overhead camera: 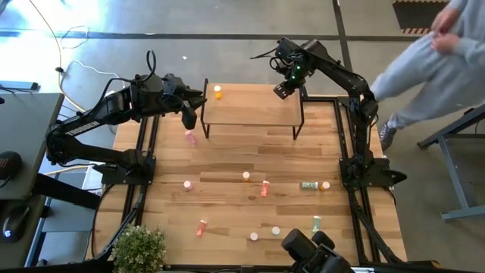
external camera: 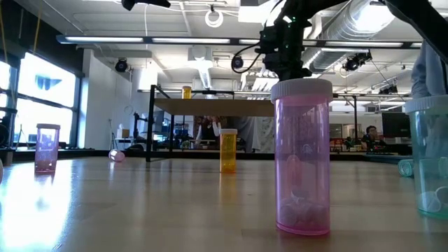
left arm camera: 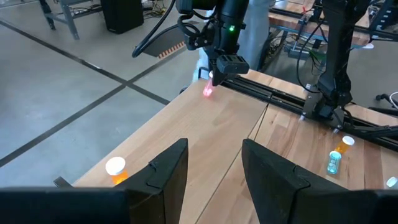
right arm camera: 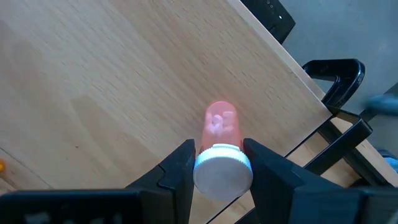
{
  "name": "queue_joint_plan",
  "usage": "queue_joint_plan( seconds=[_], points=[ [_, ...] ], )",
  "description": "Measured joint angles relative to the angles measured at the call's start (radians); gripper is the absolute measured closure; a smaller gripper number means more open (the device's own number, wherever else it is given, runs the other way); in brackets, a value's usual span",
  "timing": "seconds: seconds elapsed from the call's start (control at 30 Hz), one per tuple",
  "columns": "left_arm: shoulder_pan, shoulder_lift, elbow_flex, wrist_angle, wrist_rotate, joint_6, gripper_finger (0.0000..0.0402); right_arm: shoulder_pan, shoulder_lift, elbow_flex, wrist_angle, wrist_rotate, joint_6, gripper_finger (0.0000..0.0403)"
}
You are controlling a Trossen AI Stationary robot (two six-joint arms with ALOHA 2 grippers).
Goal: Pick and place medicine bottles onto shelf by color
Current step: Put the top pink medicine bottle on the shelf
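Right arm holding a pink bottle on the shelf's far right corner.

My right gripper (right arm camera: pixel 217 163) is clamped on a pink medicine bottle (right arm camera: pixel 219 127), fingers pinching just below its white cap, and it stands on the shelf (overhead camera: pixel 250 114) near the far right edge. My left gripper (left arm camera: pixel 214 168) waits at the shelf's left end with its fingers apart, holding nothing. An orange bottle (overhead camera: pixel 218 92) already stands on the shelf's far left corner; other bottles are scattered across the table (overhead camera: pixel 227 205) in front. My worry is the edge: the spot looks close to the board's rim, so a release here could tip the bottle and roll it off the back. The grip near the cap may also let it tilt.
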Motion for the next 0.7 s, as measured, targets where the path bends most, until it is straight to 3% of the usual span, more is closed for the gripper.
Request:
queue_joint_plan(
  seconds=[0.7],
  points=[
    [0.000,0.000,0.000,0.000,0.000,0.000,0.0261,0.000,0.000,0.000,0.019,0.005,0.000,0.0267]
  ],
)
